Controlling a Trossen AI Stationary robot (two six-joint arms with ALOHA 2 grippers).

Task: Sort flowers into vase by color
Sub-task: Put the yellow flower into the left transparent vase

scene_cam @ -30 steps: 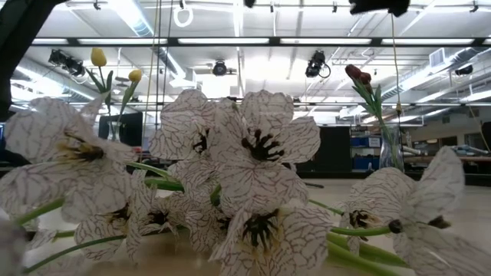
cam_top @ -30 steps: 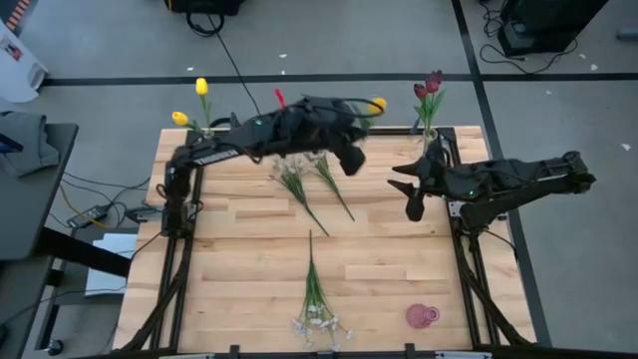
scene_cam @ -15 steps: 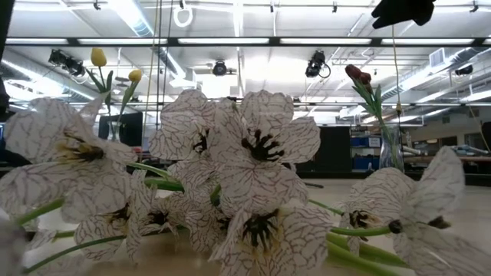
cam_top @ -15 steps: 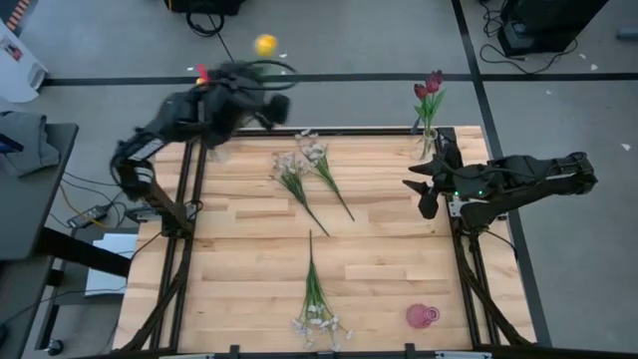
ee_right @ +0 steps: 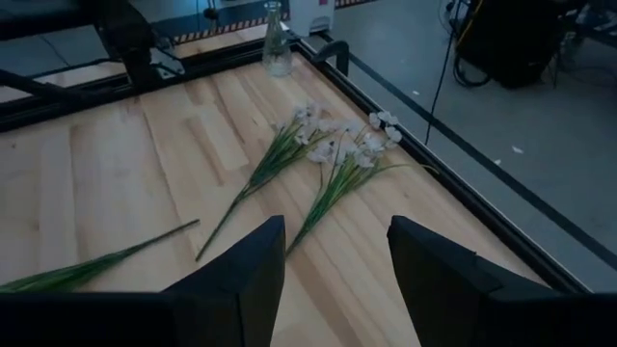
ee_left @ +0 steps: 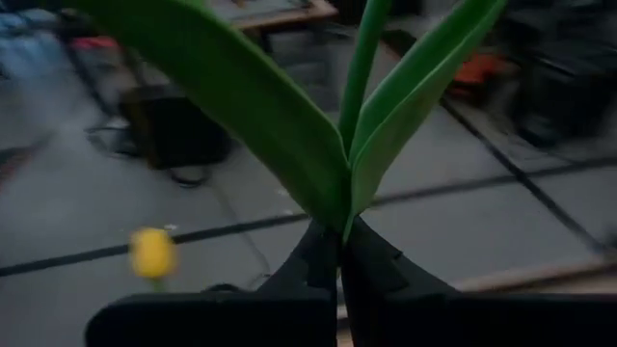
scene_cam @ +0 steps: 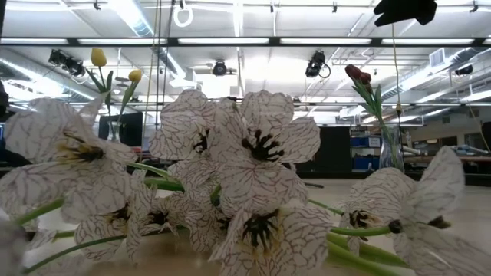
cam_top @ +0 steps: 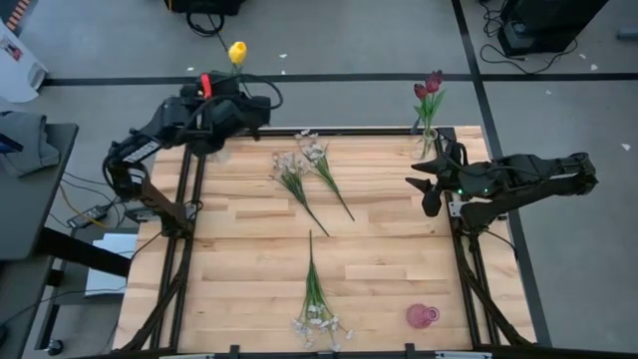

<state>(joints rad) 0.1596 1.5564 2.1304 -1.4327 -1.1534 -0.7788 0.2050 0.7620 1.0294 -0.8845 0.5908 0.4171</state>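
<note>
Your left gripper (ee_left: 339,253) is clamped on a yellow tulip (cam_top: 237,52) above the table's far-left corner. Your right gripper (ee_right: 333,265) hangs open by the red tulips' vase (scene_cam: 390,149). White sprays (cam_top: 304,160) lie on the table (cam_top: 239,259).

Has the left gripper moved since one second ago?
Yes. The left gripper, shut on a yellow tulip, has swung from above the table's far edge out past its far left corner.

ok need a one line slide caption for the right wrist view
Right tool open above the wooden table, facing two whitish blossom sprays and a glass vase at the far edge.
</note>
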